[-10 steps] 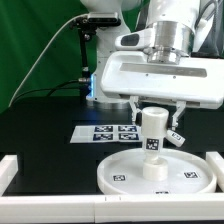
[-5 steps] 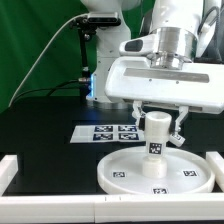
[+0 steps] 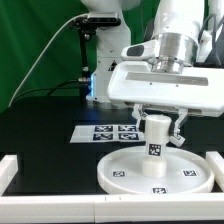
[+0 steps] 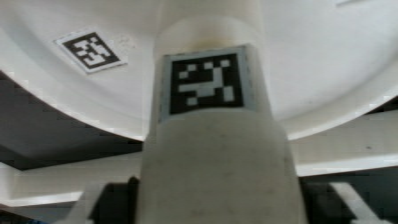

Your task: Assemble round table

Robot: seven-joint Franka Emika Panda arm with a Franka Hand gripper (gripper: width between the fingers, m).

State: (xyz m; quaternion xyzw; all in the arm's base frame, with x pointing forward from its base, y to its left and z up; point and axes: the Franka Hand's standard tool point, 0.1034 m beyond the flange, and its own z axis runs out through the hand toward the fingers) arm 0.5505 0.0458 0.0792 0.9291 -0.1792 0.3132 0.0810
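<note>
Straddling the upper end of the thick white cylindrical leg (image 3: 156,138), the tool (image 3: 158,122) hangs at a slant from the arm's broad white wrist housing (image 3: 165,85). One dark finger (image 3: 138,117) stands on the side of the exterior view's left and its partner on the side of the exterior view's right. The fingers sit close beside the leg at a narrow spread, but I cannot tell whether they press on it or stand just clear. The leg stands upright at the middle of the large rimmed round disc (image 3: 125,165), its foot in the disc's raised round socket. A black-and-white leg tag (image 4: 208,85) sits on its side; in the wrist view the leg fills the middle of the picture, with the tag facing the camera. The disc lies flat on the black counter (image 3: 40,130), close to the front edge and toward the exterior view's right. It carries square disc tags (image 3: 120,178) around its inner face, and the wrist view shows one of them beside the leg. Beyond the disc, nearer the middle of the counter, lies the marker board (image 3: 100,132), partly hidden by the leg and the tool. White border rails (image 3: 10,170) run along the front edge to both front corners. A green backdrop (image 3: 30,40) hangs past the far edge.
</note>
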